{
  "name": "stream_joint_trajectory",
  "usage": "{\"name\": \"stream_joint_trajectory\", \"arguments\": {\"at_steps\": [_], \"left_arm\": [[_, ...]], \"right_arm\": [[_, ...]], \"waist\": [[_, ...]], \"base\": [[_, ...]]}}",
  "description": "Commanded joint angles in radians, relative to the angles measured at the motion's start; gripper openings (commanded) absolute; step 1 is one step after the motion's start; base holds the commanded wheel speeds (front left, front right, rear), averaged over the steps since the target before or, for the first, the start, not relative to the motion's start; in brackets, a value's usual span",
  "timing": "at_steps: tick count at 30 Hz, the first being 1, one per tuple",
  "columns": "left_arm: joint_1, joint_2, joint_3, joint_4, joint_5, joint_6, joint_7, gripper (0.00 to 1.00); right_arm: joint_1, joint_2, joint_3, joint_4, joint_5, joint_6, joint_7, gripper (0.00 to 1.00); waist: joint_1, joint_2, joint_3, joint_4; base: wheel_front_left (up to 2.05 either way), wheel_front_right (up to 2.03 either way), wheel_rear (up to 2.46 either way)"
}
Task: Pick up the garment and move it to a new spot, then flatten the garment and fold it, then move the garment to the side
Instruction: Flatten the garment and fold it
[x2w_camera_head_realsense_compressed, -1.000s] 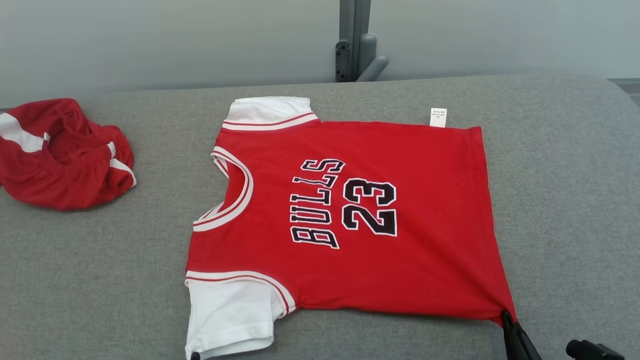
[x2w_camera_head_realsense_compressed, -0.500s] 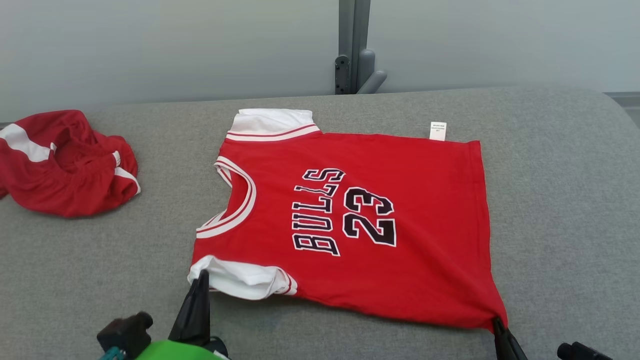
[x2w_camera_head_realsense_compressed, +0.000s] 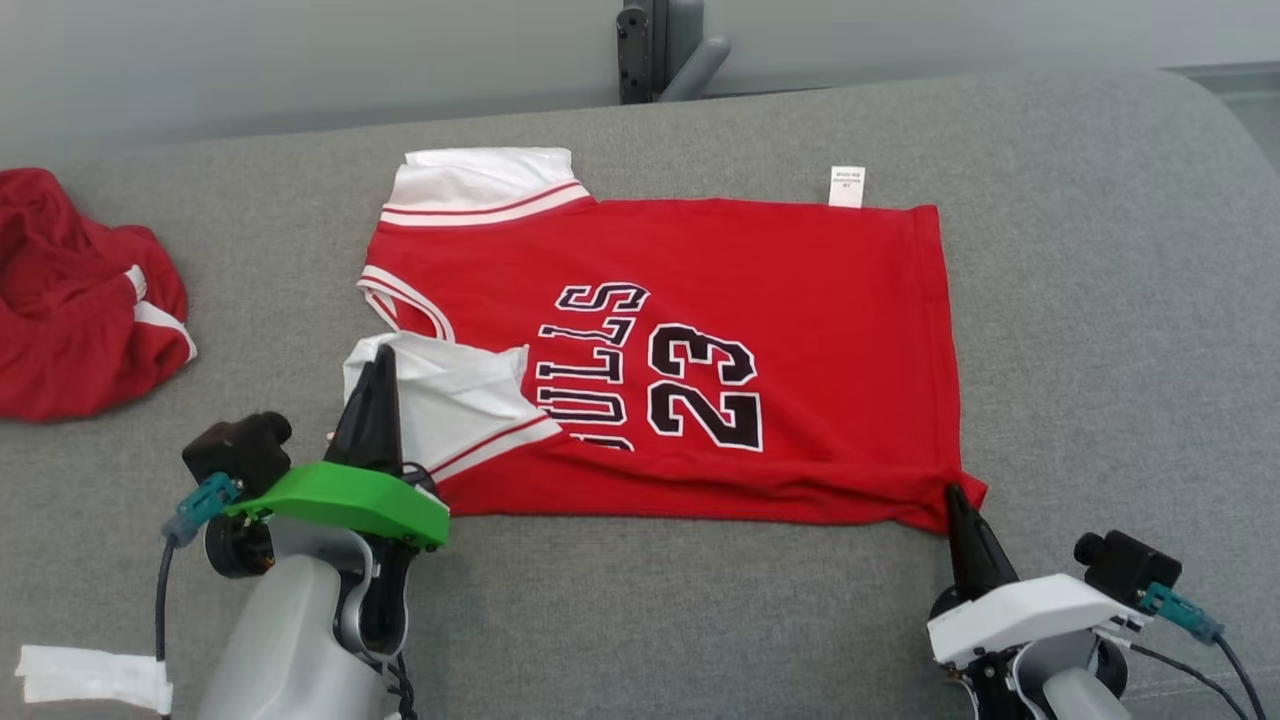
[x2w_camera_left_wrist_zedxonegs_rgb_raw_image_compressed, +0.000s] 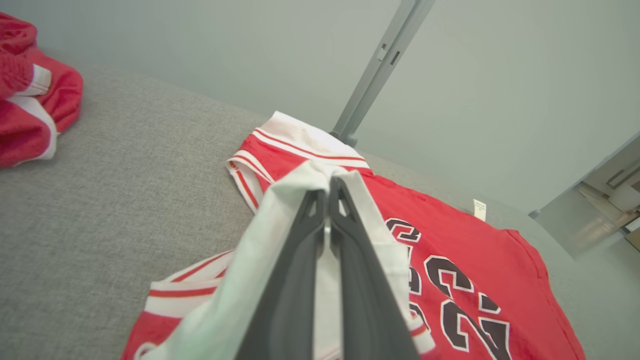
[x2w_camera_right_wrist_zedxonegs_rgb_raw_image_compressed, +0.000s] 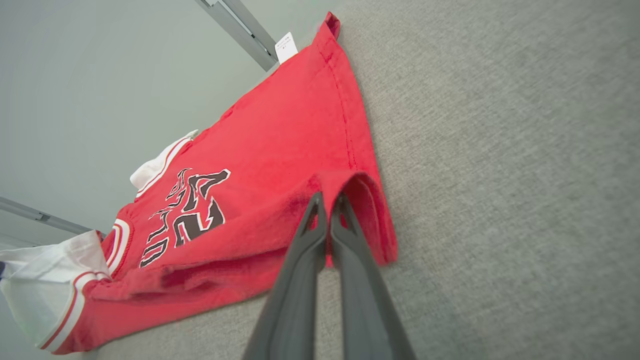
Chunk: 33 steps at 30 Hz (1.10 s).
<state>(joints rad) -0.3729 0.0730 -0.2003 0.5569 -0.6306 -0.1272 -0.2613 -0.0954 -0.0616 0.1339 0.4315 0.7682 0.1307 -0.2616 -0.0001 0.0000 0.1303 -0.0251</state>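
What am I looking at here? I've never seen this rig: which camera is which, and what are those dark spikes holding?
This is a two-armed robot folding clothes. The wide picture is from its head, looking down; the other two come from wrist cameras, looking along each arm's two dark fingers. On the grey padded surface lies a red jersey numbered 23, with a crumpled red garment to its left. The left gripper is shut on the jersey's white sleeve, drawn over the chest; the right gripper is shut on the near hem corner.

Jaws pinching white sleeve (x2w_camera_left_wrist_zedxonegs_rgb_raw_image_compressed: 270, 220), red jersey (x2w_camera_left_wrist_zedxonegs_rgb_raw_image_compressed: 440, 215), grey surface (x2w_camera_left_wrist_zedxonegs_rgb_raw_image_compressed: 125, 175)
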Motion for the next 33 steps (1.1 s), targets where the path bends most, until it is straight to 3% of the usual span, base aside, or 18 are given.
{"name": "stream_joint_trajectory", "arguments": {"at_steps": [1,17,18,19,20,21,22,23,29,33], "left_arm": [[-0.032,-0.001,0.012,0.008,0.010,-0.003,-0.004,0.00],[-0.110,-0.017,0.080,0.035,0.080,-0.004,-0.004,0.00],[-0.110,-0.018,0.093,0.034,0.088,-0.004,-0.004,0.00],[-0.111,-0.018,0.101,0.035,0.092,-0.004,-0.004,0.00],[-0.113,-0.019,0.107,0.036,0.093,-0.004,-0.004,0.00],[-0.115,-0.020,0.110,0.038,0.097,-0.004,-0.004,0.04],[-0.117,-0.020,0.112,0.039,0.100,-0.004,-0.004,0.38],[-0.120,-0.021,0.106,0.037,0.101,-0.004,-0.004,0.98],[-0.101,-0.020,0.000,-0.029,0.038,-0.004,-0.004,1.00],[-0.049,-0.014,0.001,-0.076,0.018,-0.004,-0.004,1.00]], "right_arm": [[-0.029,0.002,0.006,0.010,0.003,0.000,-0.002,0.00],[-0.222,0.010,0.028,0.127,-0.017,0.000,-0.004,0.02],[-0.239,0.010,0.028,0.139,-0.029,0.000,-0.004,0.47],[-0.246,0.010,0.028,0.143,-0.031,0.000,-0.004,0.99],[-0.251,0.011,0.028,0.145,-0.033,0.000,-0.004,1.00],[-0.255,0.010,0.025,0.144,-0.034,0.000,-0.004,1.00],[-0.257,0.010,0.019,0.142,-0.039,0.000,-0.004,1.00],[-0.258,0.010,0.014,0.138,-0.047,0.000,-0.004,1.00],[-0.223,0.010,-0.030,0.067,-0.101,0.000,-0.004,1.00],[-0.178,0.010,-0.081,-0.005,-0.143,0.000,-0.004,1.00]], "waist": [[0.0001,0.0000,0.063,-0.035],[0.0001,0.0000,0.126,-0.064],[0.0001,0.0000,0.125,-0.062],[0.0001,0.0000,0.125,-0.060],[0.0001,0.0000,0.124,-0.058],[0.0001,0.0000,0.123,-0.056],[0.0001,0.0000,0.122,-0.054],[0.0001,0.0000,0.121,-0.052],[0.0001,0.0000,0.107,-0.043],[0.0001,0.0000,0.088,-0.033]], "base": [[0.00,0.00,0.00],[0.00,0.00,0.00],[0.00,0.00,0.00],[0.00,0.00,0.00],[0.00,0.00,0.00],[0.00,0.00,0.00],[0.00,0.00,0.00],[0.00,0.00,0.00],[0.00,0.00,0.00],[0.00,0.00,0.00]]}}
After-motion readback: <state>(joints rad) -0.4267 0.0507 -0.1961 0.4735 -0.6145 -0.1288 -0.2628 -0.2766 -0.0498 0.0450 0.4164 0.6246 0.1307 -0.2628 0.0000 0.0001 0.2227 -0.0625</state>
